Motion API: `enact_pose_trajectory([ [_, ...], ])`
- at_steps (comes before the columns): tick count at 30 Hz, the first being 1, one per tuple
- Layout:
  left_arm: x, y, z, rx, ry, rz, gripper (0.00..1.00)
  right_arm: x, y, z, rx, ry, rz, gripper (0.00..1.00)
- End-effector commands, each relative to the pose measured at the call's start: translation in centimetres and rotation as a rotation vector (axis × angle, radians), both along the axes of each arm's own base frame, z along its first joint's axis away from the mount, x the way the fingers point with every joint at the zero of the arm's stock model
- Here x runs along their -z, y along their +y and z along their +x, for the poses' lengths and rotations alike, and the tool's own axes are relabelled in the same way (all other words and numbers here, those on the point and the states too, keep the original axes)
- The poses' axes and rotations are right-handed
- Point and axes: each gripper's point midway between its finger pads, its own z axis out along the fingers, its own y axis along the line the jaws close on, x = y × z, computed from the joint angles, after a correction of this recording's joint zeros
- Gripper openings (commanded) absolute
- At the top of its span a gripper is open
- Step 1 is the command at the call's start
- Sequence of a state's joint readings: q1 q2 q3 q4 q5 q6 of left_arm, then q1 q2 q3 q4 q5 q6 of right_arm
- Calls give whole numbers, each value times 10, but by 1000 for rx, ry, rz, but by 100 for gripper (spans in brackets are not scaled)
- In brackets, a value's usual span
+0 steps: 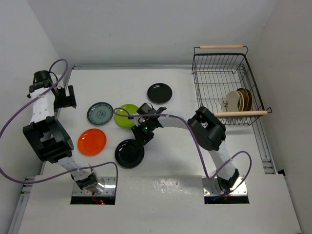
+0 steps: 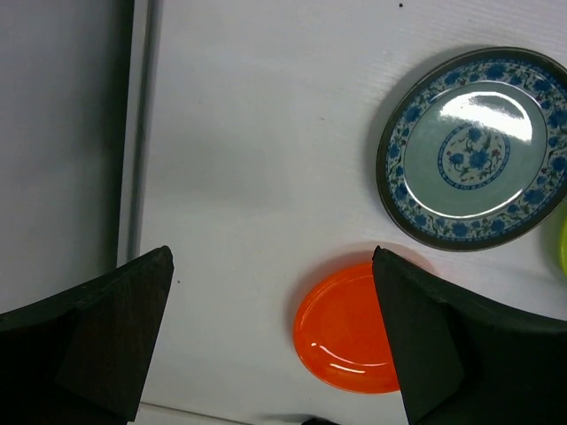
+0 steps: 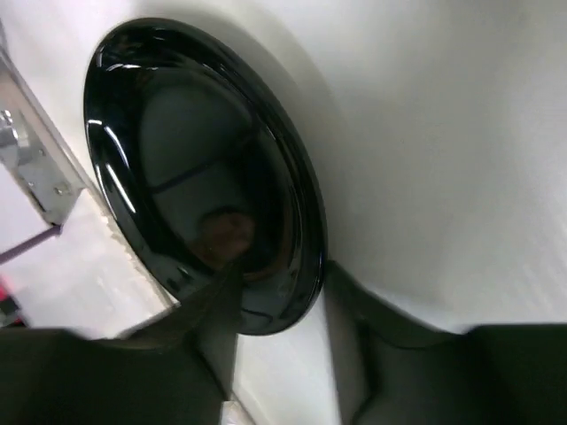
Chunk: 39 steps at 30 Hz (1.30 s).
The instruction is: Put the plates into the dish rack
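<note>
A glossy black plate point(image 1: 129, 153) point(image 3: 204, 168) lies on the table in front of the arms. My right gripper point(image 1: 138, 142) point(image 3: 279, 274) is closing on its rim, one finger on the inside and the other against the outer edge. On the table lie an orange plate point(image 1: 91, 141) point(image 2: 345, 332), a blue-grey patterned plate point(image 1: 100, 113) point(image 2: 474, 146), a lime green plate point(image 1: 128, 116) and a second black plate point(image 1: 160, 92). The dish rack point(image 1: 222, 78) stands at the back right with cream and mustard plates point(image 1: 239, 100) upright in it. My left gripper point(image 1: 66, 97) point(image 2: 272, 257) hangs open above the table's left edge.
White walls close in the table on the left, back and right. The right arm's elbow point(image 1: 209, 127) sits just in front of the rack's near wooden handle point(image 1: 241, 113). A purple cable point(image 1: 195, 141) loops along that arm.
</note>
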<state>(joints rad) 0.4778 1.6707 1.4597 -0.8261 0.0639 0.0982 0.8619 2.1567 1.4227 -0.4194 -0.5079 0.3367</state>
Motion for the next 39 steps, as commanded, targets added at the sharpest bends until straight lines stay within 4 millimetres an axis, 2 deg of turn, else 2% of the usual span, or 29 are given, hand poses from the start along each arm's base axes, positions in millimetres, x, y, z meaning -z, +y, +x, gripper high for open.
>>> enact_pose_trajectory([
  [1,-28,1,2,22,-98,51,100,11,8,-18,18,82,48,30],
  [3,-32,0,4,36,-117,57,100,15,5,-24,20,101,47,16],
  [4,-32,0,4,36,-117,57,100,16,3,-22,31,101,41,0],
  [6,-32,-1,5,41,-121,49,100,8,-4,-11,61,65,42,0],
  [7,-37,-1,7,34,-133,50,100,-11,-3,-8,57,35,68,0],
  [9,-38,-1,11,40,-139,43,100,-29,-5,3,57,-8,96,0],
  [11,-44,2,16,40,-155,52,100,-81,-9,23,80,-96,167,0],
  [12,-44,-2,17,50,-155,51,100,-115,-9,30,89,-156,218,0],
  [13,-50,0,20,50,-167,57,100,-133,-11,42,117,-208,234,0],
  [14,-51,-1,23,54,-167,65,100,-182,-25,64,183,-317,291,0],
  [15,-51,-1,23,54,-167,65,100,-202,-34,78,232,-386,296,0],
  [16,-55,-2,26,57,-175,76,100,-217,-50,96,289,-440,291,0],
  [17,-56,-3,29,61,-173,83,100,-256,-80,112,369,-559,285,0],
  [18,-60,-2,31,61,-184,89,100,-263,-105,133,447,-664,205,0],
  [19,-56,-5,34,79,-173,89,100,-282,-145,161,588,-787,103,0],
  [20,-62,-4,36,79,-186,96,100,-297,-202,175,710,-909,-75,0],
  [21,-57,-3,37,79,-176,90,100,-306,-241,186,775,-980,-194,0],
  [22,-61,-1,42,79,-185,95,100,-321,-311,191,946,-1059,-445,0],
  [23,-65,-4,46,88,-194,98,100,-329,-348,193,993,-1093,-571,0],
  [24,-58,-3,47,88,-180,92,100,-333,-376,191,1003,-1118,-700,0],
  [25,-61,-1,50,88,-187,95,100,-334,-397,191,1015,-1137,-804,0],
  [26,-60,0,54,88,-185,94,100,-337,-427,184,1046,-1153,-979,0],
  [27,-56,-1,55,95,-181,83,100,-333,-459,181,1078,-1124,-1065,0],
  [28,-55,0,59,95,-180,82,100,-317,-465,181,1056,-1091,-1084,0],
  [29,-59,-3,62,104,-190,86,100,-311,-478,181,1083,-1070,-1093,0],
  [30,-53,-4,64,110,-181,72,100,-305,-485,182,1093,-1055,-1091,0],
  [31,-57,-3,65,110,-189,76,100,-286,-491,179,1076,-1015,-1123,0],
  [34,-49,-3,67,110,-173,68,100,-261,-496,183,1070,-982,-1151,0],
  [39,-49,-1,66,111,-168,81,100,-225,-496,192,1085,-923,-1159,0],
])
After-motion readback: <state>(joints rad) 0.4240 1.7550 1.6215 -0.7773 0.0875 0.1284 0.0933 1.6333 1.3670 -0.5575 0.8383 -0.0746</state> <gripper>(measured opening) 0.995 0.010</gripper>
